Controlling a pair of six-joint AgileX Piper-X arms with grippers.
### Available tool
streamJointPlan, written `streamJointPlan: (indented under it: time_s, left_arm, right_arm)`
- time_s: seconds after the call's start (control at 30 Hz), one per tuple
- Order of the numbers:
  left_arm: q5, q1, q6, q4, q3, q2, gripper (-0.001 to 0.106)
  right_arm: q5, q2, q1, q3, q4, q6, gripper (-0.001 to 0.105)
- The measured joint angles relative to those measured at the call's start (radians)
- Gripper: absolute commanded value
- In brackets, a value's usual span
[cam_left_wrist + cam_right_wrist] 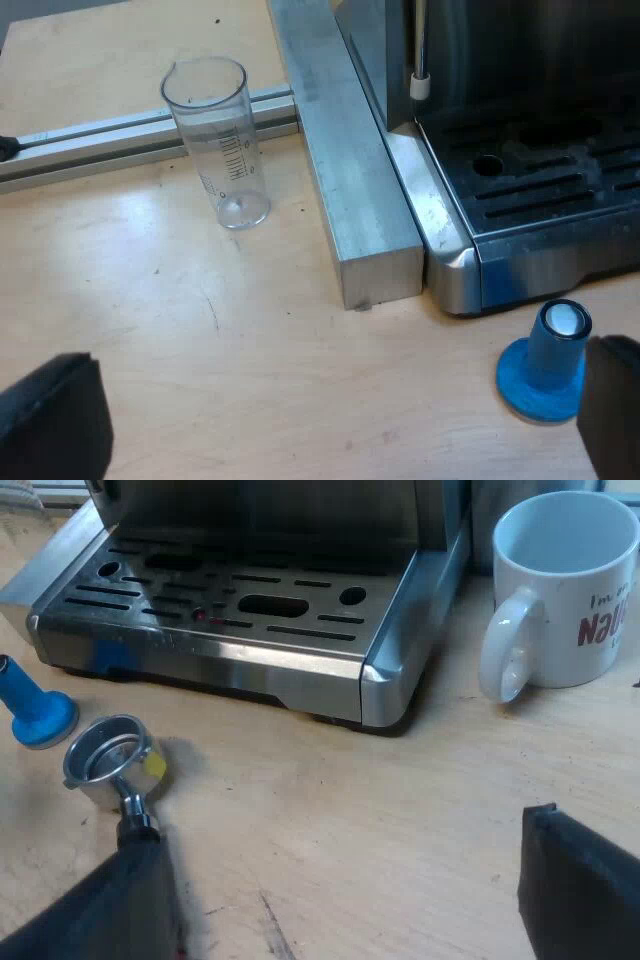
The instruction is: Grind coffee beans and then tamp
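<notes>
On the wooden worktop (250, 350), the left tool (340, 420) gapes wide beside a blue round-footed tamper (548, 372); the right tool (350, 880), equally wide, stands by a cup-shaped steel holder (105, 760).

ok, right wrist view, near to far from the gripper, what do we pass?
Going out: metal holder → blue tamper → espresso machine. Skipped the mug: it stands beside the machine, so its depth order is unclear.

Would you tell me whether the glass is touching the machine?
Apart. The left wrist view shows a metal bar lying between the glass and machine.
</notes>
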Motion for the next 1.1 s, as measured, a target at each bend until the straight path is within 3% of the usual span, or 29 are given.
streamJointPlan:
  time_s: [0.97, 1.1]
  left_arm:
    - [0.000, 0.000, 0.000, -0.008, 0.000, 0.000, 0.097]
    - [0.000, 0.000, 0.000, -0.008, 0.000, 0.000, 0.097]
  right_arm:
    - [0.000, 0.000, 0.000, 0.011, -0.055, 0.000, 0.071]
    - [0.121, 0.000, 0.000, 0.012, -0.095, 0.057, 0.071]
